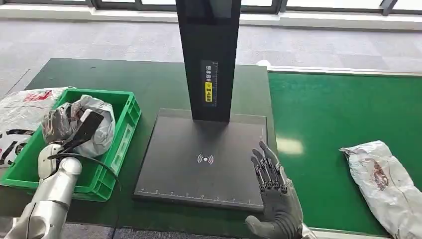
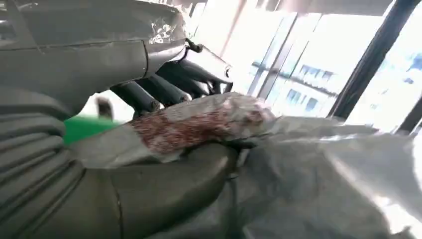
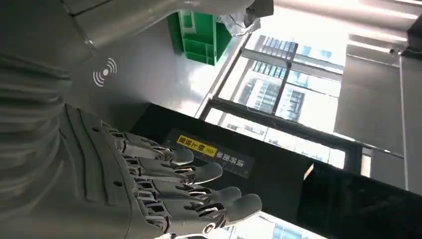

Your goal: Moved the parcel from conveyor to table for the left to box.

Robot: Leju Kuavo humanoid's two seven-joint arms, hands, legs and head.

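Two crumpled grey plastic parcels show: one point(image 1: 82, 124) sits in the green plastic crate point(image 1: 127, 127) at the worktop's left edge, being released by the left hand point(image 2: 164, 144); another point(image 1: 385, 181) lies on the green conveyor belt point(image 1: 323, 119). The right hand point(image 1: 271, 186), fingers spread and holding nothing, hovers over the dark scanner plate's point(image 1: 199, 154) front right corner.

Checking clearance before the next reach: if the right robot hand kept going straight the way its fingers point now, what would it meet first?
Probably the black upright post rising from the scanner plate. The right robot hand is open over the plate, fingers aimed toward the post; the right wrist view shows its labelled face ahead. Depth is uncertain.
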